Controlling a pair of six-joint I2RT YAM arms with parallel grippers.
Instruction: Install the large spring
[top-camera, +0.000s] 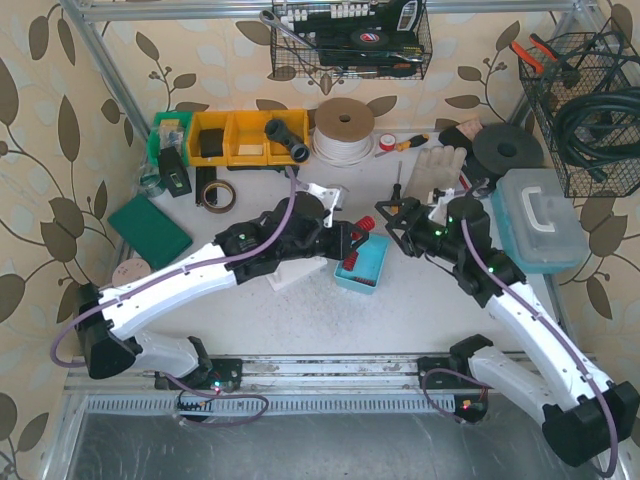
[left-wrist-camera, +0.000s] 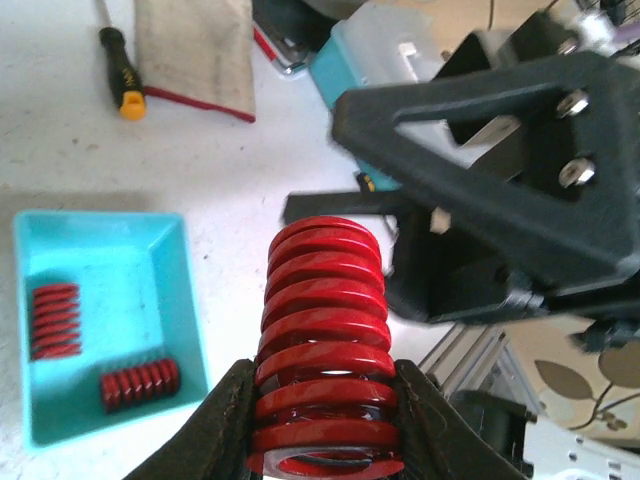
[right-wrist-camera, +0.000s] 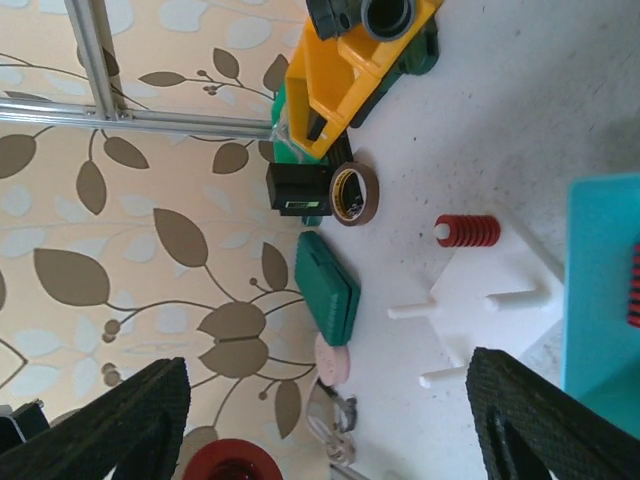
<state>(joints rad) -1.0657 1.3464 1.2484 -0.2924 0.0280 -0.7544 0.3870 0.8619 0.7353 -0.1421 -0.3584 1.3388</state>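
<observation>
My left gripper (left-wrist-camera: 325, 425) is shut on the large red spring (left-wrist-camera: 322, 320), gripping its lower coils and holding it above the table. In the top view the left gripper (top-camera: 352, 238) and the spring (top-camera: 365, 224) are over the teal tray (top-camera: 372, 268). That tray (left-wrist-camera: 165, 300) holds two smaller red springs (left-wrist-camera: 55, 320). My right gripper (top-camera: 393, 222) is open and empty, facing the spring from close by. It frames a white peg stand (right-wrist-camera: 500, 290) with one red spring (right-wrist-camera: 466, 230) on a peg. The large spring's end (right-wrist-camera: 228, 466) shows at the bottom of the right wrist view.
Yellow bins (top-camera: 235, 137), a tape roll (top-camera: 217, 194), a green case (top-camera: 150, 229) and a cord spool (top-camera: 343, 128) lie at the back left. Gloves (top-camera: 440, 165), a screwdriver (top-camera: 402, 143) and a plastic box (top-camera: 540, 215) are on the right. Wire baskets (top-camera: 590, 100) hang on the wall.
</observation>
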